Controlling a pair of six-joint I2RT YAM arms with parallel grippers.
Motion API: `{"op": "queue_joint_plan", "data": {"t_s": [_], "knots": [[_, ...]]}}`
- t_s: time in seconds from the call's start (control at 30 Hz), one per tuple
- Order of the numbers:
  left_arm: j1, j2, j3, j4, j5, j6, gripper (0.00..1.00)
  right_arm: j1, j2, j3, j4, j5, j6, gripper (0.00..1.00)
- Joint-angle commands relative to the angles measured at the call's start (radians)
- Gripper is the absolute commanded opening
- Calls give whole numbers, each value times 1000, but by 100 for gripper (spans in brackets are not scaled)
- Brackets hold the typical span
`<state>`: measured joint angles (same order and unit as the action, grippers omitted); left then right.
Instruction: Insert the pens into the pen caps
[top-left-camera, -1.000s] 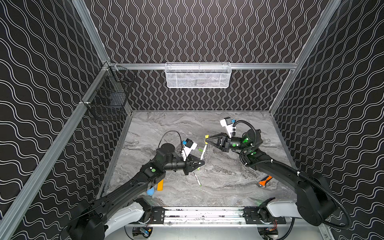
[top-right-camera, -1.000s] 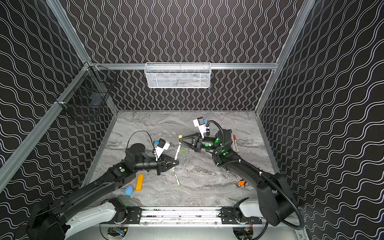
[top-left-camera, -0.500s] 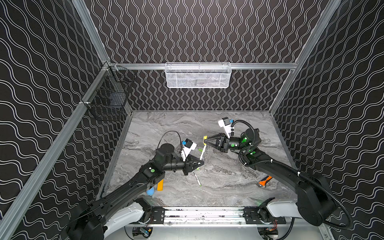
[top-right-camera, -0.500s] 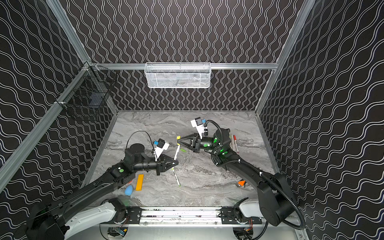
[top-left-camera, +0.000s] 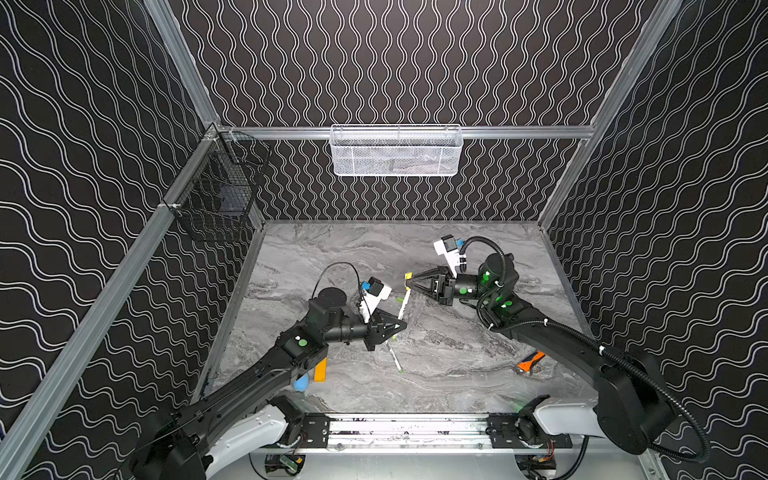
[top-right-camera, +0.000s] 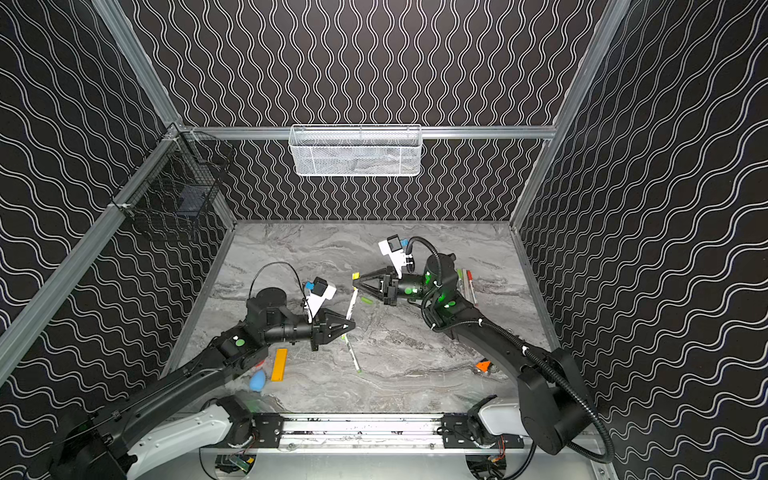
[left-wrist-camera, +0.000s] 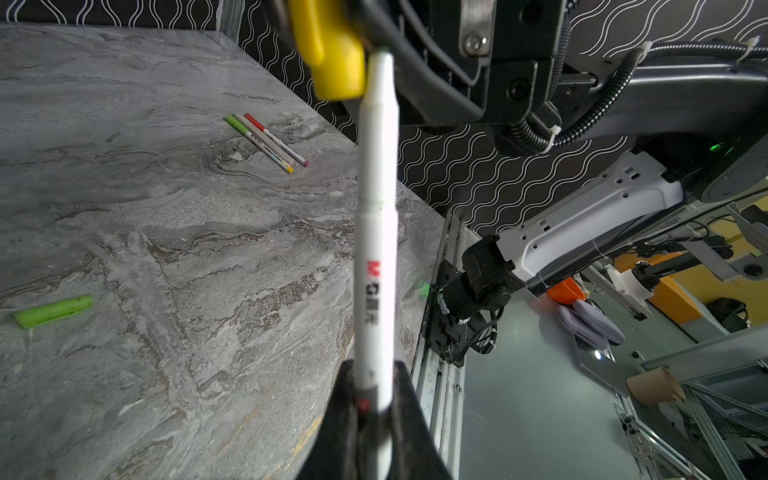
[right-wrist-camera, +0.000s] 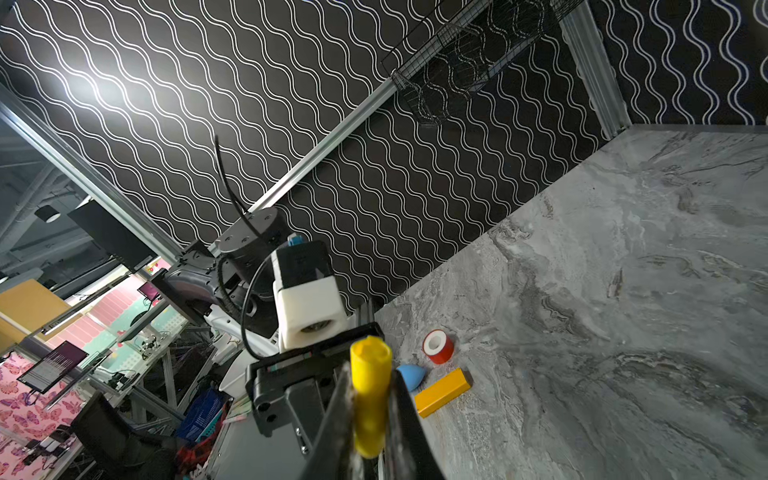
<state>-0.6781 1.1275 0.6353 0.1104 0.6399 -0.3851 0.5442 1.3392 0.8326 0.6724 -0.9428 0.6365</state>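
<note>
Left hand (top-left-camera: 400, 326) is closed on the lower end of a white pen (top-left-camera: 404, 305). The pen is raised off the worktop (top-left-camera: 449, 357) and slants up toward the right hand (top-left-camera: 409, 283). Right hand is clamped on a yellow cap (top-left-camera: 408, 275), with the cap crosswise between its jaws.

In the left wrist view, the upper end of the white pen (left-wrist-camera: 376, 232) lies just beside the yellow cap (left-wrist-camera: 332, 54) and is not seated in it. Contact between the two cannot be determined.

In the right wrist view, the open mouth of the yellow cap (right-wrist-camera: 370, 386) points down, toward the white pen.

A green cap (top-right-camera: 366, 300) lies loose on the worktop, between and below the two hands. A second pen (top-right-camera: 351, 353) lies flat below the left hand, which covers its far end in both top views.

Three pens (top-right-camera: 467, 284) lie side by side near the right wall. The right arm (top-left-camera: 540, 332) hides them in a top view.

An orange-yellow bar (top-right-camera: 279, 364), a blue blob (top-right-camera: 257, 380) and a red tape roll (right-wrist-camera: 438, 347) sit close together at the front left, partly under the left arm. An orange-handled tool (top-right-camera: 483, 365) lies at the front right, partly behind the right arm.
</note>
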Motion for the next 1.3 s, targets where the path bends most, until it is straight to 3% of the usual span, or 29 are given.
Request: {"op": "queue_joint_plan", "data": {"t_s": [0.0,1.27], "knots": [[3,10,0,29,2,16,0,2,-11,8,-8,5,-18,12],[3,-1,-5,27,-12,16,0,7,-22,36,-7,-2,-17,13]]}}
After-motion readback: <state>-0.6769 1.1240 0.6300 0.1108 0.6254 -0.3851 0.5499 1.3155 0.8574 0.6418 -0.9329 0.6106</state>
